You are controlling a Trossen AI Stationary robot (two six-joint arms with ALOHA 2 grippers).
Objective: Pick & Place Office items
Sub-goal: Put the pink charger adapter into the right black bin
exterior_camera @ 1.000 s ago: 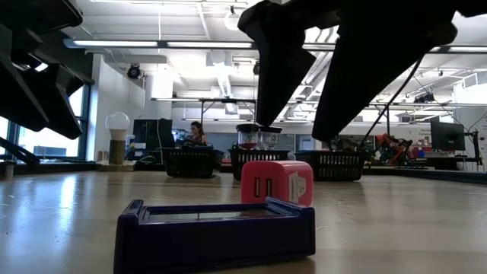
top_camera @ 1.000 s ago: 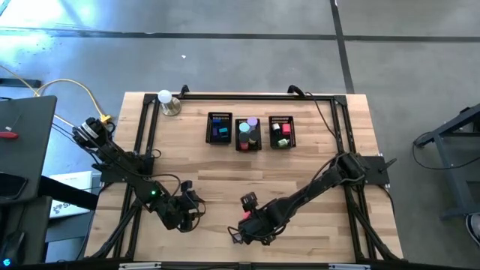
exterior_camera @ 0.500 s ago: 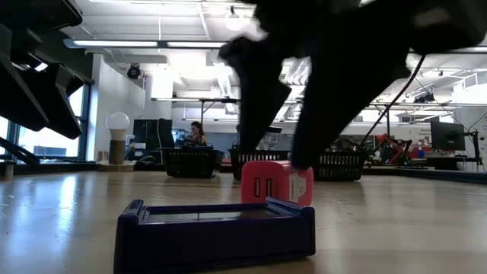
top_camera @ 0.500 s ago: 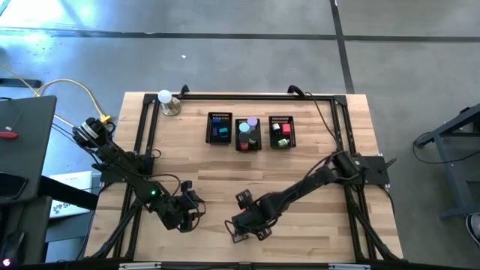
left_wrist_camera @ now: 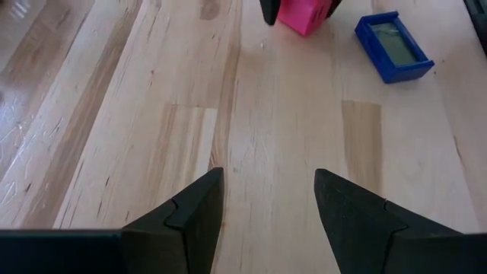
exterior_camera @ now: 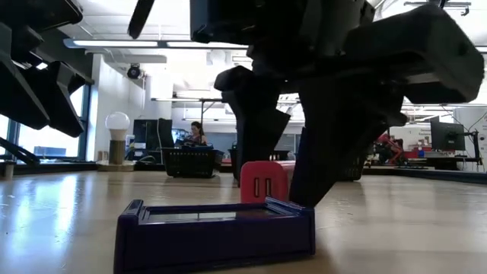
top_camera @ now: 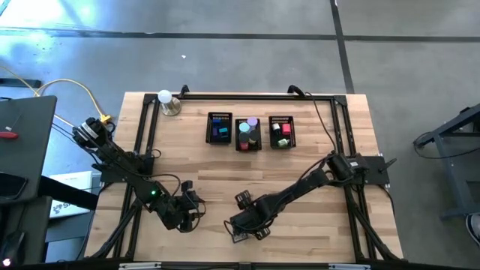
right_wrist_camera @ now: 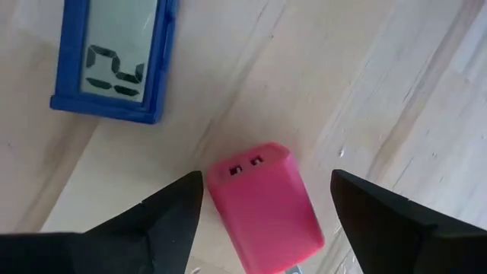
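The pink USB charger block [right_wrist_camera: 265, 204] is seen on the wooden table [left_wrist_camera: 289, 152], just beside a blue display unit [right_wrist_camera: 118, 57], and is straddled without contact by the wide-spread right gripper [right_wrist_camera: 262, 205]. The left gripper [left_wrist_camera: 266, 209] is held open nearby.

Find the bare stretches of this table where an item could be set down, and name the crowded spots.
Free: the wide wood between the three mesh bins and the two arms, and the strip right of the bins.

Crowded: the near edge, where the right gripper, open, straddles the pink block beside the blue display piece, with the left gripper close by; also the lamp corner.
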